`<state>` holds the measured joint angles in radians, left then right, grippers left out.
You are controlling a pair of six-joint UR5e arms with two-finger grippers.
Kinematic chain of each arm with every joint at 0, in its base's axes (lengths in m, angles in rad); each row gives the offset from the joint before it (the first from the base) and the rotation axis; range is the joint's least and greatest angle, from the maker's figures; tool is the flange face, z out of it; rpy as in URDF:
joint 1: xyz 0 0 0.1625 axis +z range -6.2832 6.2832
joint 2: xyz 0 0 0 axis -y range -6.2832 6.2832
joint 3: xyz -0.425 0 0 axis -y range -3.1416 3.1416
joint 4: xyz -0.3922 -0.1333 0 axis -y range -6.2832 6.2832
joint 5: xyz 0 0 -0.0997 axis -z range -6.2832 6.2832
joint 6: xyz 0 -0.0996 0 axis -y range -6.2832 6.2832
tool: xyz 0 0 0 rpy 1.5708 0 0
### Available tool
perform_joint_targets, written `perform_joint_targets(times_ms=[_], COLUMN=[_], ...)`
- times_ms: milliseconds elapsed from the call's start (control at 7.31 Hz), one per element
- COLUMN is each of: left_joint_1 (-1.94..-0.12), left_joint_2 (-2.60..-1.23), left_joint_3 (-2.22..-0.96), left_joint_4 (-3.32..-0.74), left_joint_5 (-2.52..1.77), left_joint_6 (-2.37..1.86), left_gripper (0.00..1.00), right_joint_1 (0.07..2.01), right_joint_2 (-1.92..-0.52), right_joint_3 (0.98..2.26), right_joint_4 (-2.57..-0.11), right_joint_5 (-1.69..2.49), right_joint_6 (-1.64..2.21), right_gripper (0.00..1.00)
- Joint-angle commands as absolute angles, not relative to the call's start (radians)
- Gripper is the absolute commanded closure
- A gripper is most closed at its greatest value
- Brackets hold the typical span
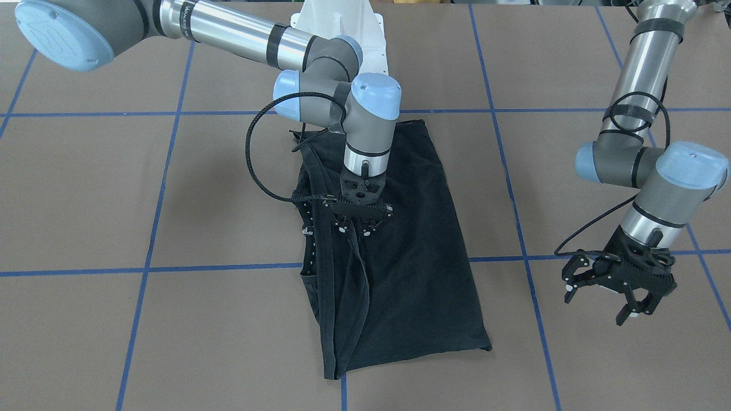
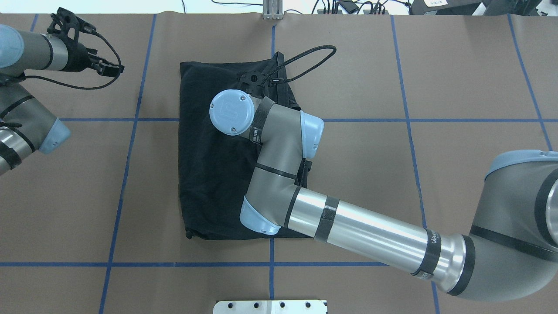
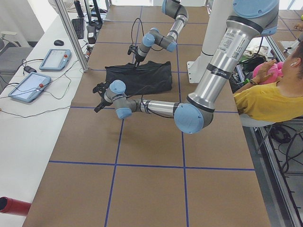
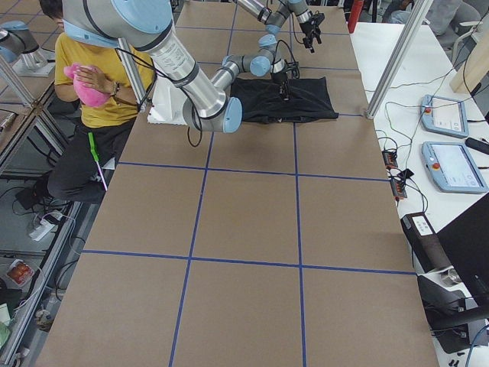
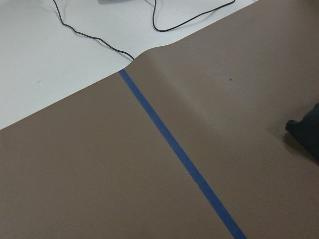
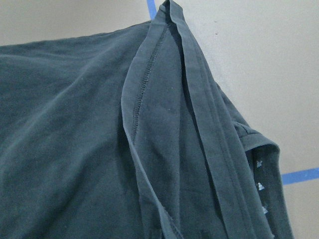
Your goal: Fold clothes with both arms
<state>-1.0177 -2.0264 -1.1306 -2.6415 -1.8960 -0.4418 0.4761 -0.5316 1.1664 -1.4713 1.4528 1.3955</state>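
T-shirt [image 1: 411,240] folded lengthwise on table [image 1: 114,200]. Right tool [image 1: 354,228] down on raised edge fold, cannot tell if pinching. Left tool [image 1: 595,308] spread, well apart.

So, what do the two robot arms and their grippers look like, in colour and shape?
The right arm and left arm are silver-grey jointed tubes with light-blue joint caps and black bands. A black cable loops beside each. Small lettering marks the right arm's tube. The right gripper and left gripper are black, two-fingered and white-tipped.
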Motion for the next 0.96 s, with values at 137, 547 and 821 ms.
perform_joint_targets(times_ms=[137,547,821], left_joint_1=[-1.017,-1.017,-1.017], left_joint_2=[-2.026,-2.026,-2.026], left_joint_3=[-1.129,-1.129,-1.129], left_joint_4=[-2.642,-2.641,-2.64], left_joint_5=[-1.896,-1.896,-1.896], left_joint_6=[-0.442,-0.443,-0.46], left_gripper=[0.0,0.0,0.0], right_joint_1=[0.463,0.459,0.466], right_joint_2=[-0.519,-0.514,-0.515], right_joint_3=[1.138,1.129,1.138], right_joint_4=[-1.476,-1.48,-1.496], right_joint_5=[1.454,1.456,1.459], right_joint_6=[1.393,1.387,1.298], right_gripper=[0.6,0.9,1.0])
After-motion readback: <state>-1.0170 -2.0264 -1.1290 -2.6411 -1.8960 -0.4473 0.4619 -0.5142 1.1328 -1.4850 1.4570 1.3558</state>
